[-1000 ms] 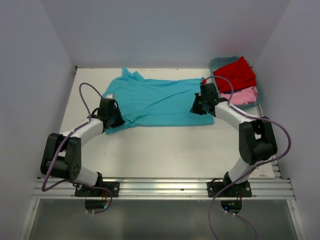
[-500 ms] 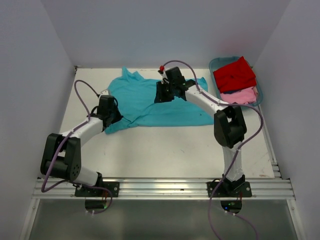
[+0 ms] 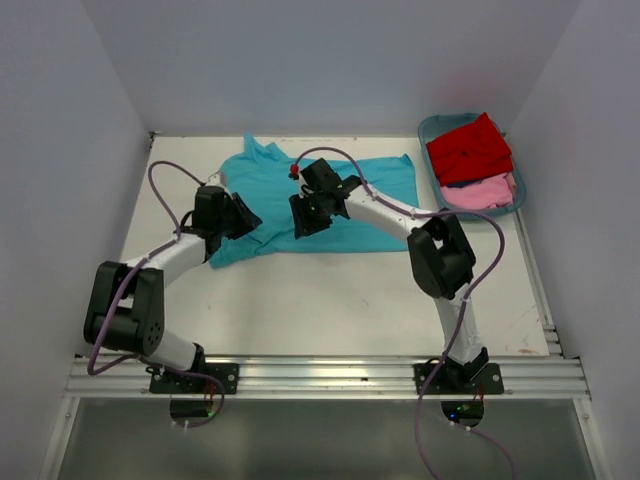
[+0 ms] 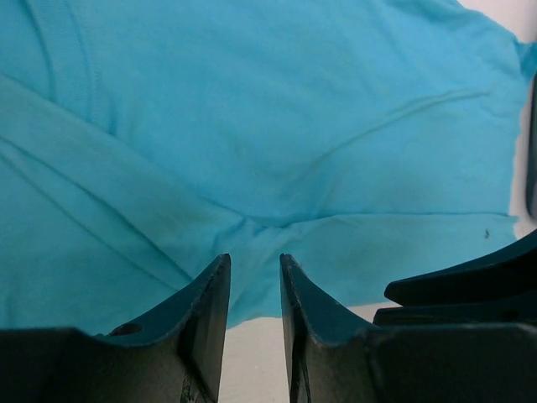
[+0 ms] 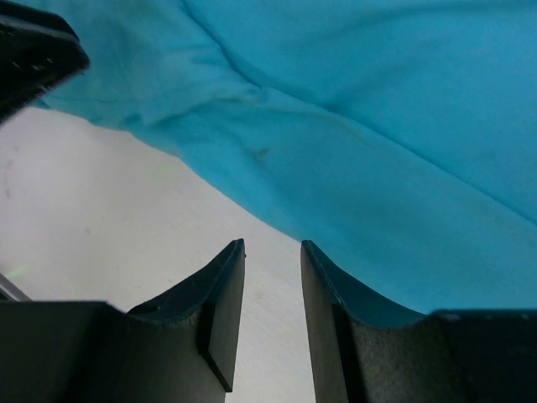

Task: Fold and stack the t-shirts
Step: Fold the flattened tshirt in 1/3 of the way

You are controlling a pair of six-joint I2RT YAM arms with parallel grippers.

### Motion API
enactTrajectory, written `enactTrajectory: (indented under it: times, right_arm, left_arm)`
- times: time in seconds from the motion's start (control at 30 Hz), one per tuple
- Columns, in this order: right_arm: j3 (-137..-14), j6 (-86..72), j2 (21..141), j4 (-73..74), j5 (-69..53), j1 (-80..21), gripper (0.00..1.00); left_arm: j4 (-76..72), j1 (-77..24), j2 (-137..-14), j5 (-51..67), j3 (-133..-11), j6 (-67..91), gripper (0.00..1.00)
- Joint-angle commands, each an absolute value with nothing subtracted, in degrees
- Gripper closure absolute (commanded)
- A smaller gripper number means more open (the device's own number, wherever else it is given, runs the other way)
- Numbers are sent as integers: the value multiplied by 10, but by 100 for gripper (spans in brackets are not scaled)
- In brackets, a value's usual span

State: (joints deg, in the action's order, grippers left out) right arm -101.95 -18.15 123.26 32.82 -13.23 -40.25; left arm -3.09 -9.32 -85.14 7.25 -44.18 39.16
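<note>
The turquoise t-shirt (image 3: 350, 195) lies spread across the far middle of the table, wrinkled near its front left edge. My left gripper (image 3: 248, 215) is low over that edge, its jaws slightly apart and empty; the shirt (image 4: 294, 126) fills the left wrist view ahead of the gripper (image 4: 254, 260). My right gripper (image 3: 298, 220) hovers just to the right of it, also slightly apart and empty (image 5: 273, 245), over the shirt (image 5: 377, 126) just behind its front hem. The red t-shirt (image 3: 470, 148) and the pale pink t-shirt (image 3: 485, 190) lie in the tub.
The teal plastic tub (image 3: 428, 125) stands at the far right corner. White walls enclose the table on three sides. The right arm stretches across the shirt's front right part. A metal rail (image 3: 320, 375) runs along the near edge.
The right gripper has swept left from the shirt's right edge to its front left part, close to the left gripper. The left gripper has shifted slightly right.
</note>
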Motion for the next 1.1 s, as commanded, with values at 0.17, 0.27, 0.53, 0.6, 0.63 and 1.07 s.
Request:
enactTrajectory:
  times: [0.17,0.27,0.53,0.6,0.63,1.07]
  right_arm:
    - [-887,-175,1088,309,-49,-383,64]
    - [-864,-176,1070,307,-40,-374,65]
    - [-840,-182,1063,300,-47,-356,66]
    - [-838,-185,1064,298,-47,-354,67]
    - [-837,-185,1063,297,-48,-353,67]
    - [-824,-181,1053,294,-49,-339,67]
  left_arm:
    - [-45,-89,-916,160,-464,450,67]
    - [-16,-89,-918,148,-466,457,68]
    - [67,-90,-886,97,-471,461,68]
    - [83,-90,-882,91,-472,462,68]
    - [83,-90,-882,88,-470,462,68]
    - [13,-90,-922,89,-482,454,68]
